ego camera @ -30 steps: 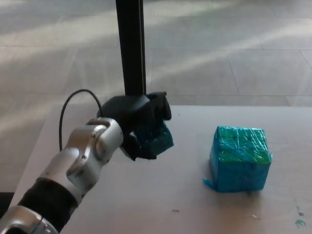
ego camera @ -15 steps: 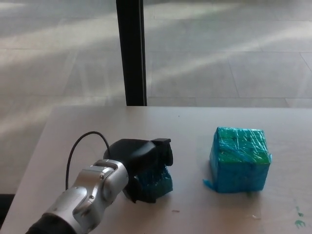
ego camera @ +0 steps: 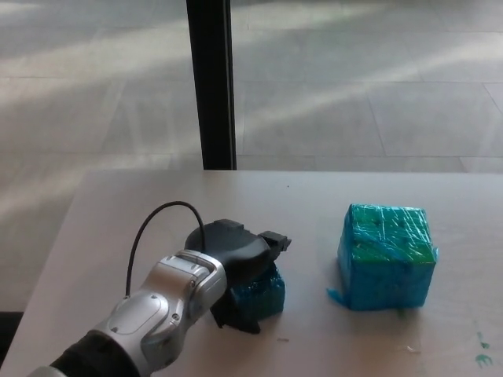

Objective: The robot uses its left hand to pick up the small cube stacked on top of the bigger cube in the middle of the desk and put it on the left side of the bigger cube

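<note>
The left hand (ego camera: 236,271) is wrapped over the small cube (ego camera: 259,295), fingers opening to release it, and the cube looks to be resting on the desk (ego camera: 314,204) well to the left of the bigger cube (ego camera: 387,255). I'd say the placing step is nearly through: best to let the fingers spread slowly and lift straight up, so nothing drags the cube sideways. The right hand isn't visible.
</note>
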Controlling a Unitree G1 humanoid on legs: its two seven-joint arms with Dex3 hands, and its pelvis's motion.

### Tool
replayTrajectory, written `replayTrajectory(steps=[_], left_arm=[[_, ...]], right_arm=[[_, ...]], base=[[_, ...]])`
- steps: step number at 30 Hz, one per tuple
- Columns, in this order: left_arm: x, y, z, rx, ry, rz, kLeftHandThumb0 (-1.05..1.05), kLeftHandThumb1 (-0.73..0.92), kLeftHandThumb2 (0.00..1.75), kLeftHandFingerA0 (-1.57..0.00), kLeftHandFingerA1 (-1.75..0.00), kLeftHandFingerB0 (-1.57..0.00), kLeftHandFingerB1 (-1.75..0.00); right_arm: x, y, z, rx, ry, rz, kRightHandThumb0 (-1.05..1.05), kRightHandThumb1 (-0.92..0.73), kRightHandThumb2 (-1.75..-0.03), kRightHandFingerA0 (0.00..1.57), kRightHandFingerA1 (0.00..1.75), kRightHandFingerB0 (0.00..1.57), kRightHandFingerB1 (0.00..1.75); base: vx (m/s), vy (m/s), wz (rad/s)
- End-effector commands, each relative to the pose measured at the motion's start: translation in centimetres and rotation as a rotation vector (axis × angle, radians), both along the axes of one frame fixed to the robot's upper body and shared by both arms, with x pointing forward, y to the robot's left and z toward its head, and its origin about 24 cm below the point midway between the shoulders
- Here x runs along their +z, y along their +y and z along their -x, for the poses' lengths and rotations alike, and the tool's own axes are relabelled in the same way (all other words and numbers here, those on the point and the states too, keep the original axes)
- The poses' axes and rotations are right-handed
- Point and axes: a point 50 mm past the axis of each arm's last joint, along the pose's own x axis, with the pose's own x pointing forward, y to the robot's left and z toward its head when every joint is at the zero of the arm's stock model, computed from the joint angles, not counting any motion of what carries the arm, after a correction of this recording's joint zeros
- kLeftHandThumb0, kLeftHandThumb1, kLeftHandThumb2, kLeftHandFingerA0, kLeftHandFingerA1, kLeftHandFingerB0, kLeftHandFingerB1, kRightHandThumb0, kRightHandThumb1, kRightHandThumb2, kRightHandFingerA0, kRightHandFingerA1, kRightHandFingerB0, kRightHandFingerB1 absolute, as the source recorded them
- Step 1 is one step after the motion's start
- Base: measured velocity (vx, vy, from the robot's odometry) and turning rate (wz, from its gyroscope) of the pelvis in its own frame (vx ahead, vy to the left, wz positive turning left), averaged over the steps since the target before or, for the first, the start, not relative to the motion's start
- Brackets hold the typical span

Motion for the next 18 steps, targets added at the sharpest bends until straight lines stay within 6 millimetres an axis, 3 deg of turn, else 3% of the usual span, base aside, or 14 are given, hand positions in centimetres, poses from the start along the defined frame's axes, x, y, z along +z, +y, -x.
replayTrajectory(steps=[1, 6, 8, 9, 12, 13, 16, 17, 18], left_arm=[[1.5, 1.9, -0.7, 0.133, 0.062, -0.032, -1.02, 0.55, 1.02, 0.0, -0.05, 0.0, 0.0], [3.9, 2.3, -0.4, 0.152, 0.036, 0.134, -0.99, 0.54, 0.99, 0.0, -0.03, 0.0, 0.0], [5.2, 3.0, -0.2, 0.141, 0.001, 0.188, -0.97, 0.53, 1.02, 0.0, -0.08, -0.07, -0.01], [6.0, 3.4, -0.1, 0.142, -0.009, 0.229, -1.0, 0.53, 1.01, 0.0, -0.12, 0.0, 0.0], [7.5, 5.0, 0.4, 0.166, -0.034, 0.335, -1.02, 0.56, 1.03, 0.0, -0.18, 0.0, 0.0], [9.0, 7.4, 0.7, 0.198, -0.077, 0.454, -1.03, 0.54, 1.07, -0.02, -0.22, 0.0, 0.0], [10.1, 9.8, 0.8, 0.252, -0.101, 0.529, -1.03, 0.54, 1.08, -0.01, -0.17, 0.0, 0.0], [10.6, 11.7, 1.0, 0.29, -0.131, 0.555, -0.97, 0.51, 1.04, 0.0, -0.31, 0.0, 0.0], [10.8, 12.5, 1.1, 0.306, -0.144, 0.566, -0.97, 0.51, 1.04, 0.0, -0.31, 0.0, 0.0]], right_arm=[[0.7, -0.5, -0.1, 0.006, -0.019, 0.021, -0.46, -0.25, -0.96, 0.92, 0.93, 0.8, 0.72], [0.7, -0.5, -0.1, -0.01, -0.032, -0.007, -0.47, -0.23, -0.93, 0.94, 0.94, 0.82, 0.72], [0.7, -0.6, 0.0, -0.01, -0.031, -0.002, -0.48, -0.22, -0.95, 0.94, 0.95, 0.77, 0.78], [0.7, -0.6, 0.0, -0.009, -0.029, 0.001, -0.49, -0.22, -0.95, 0.94, 0.95, 0.78, 0.78], [0.7, -0.7, 0.2, -0.015, -0.027, -0.001, -0.47, -0.23, -0.9, 0.96, 0.95, 0.82, 0.72], [0.6, -0.7, 0.3, -0.032, -0.027, -0.012, -0.48, -0.22, -0.93, 0.94, 0.97, 0.78, 0.78], [0.7, -0.7, 0.2, -0.009, -0.021, 0.005, -0.47, -0.23, -0.89, 0.94, 0.94, 0.81, 0.72], [0.7, -0.7, 0.2, -0.018, -0.023, -0.005, -0.47, -0.25, -0.89, 0.93, 0.95, 0.81, 0.71], [0.7, -0.7, 0.2, -0.022, -0.024, -0.009, -0.47, -0.25, -0.89, 0.93, 0.95, 0.81, 0.71]], base=[[0.0, 0.0, 0.0], [0.0, 0.0, 0.0], [0.0, 0.0, 0.0], [0.0, 0.0, 0.0], [0.0, 0.0, 0.0], [0.0, 0.0, 0.0], [0.0, 0.0, 0.0], [0.0, 0.0, 0.0], [0.0, 0.0, 0.0]])
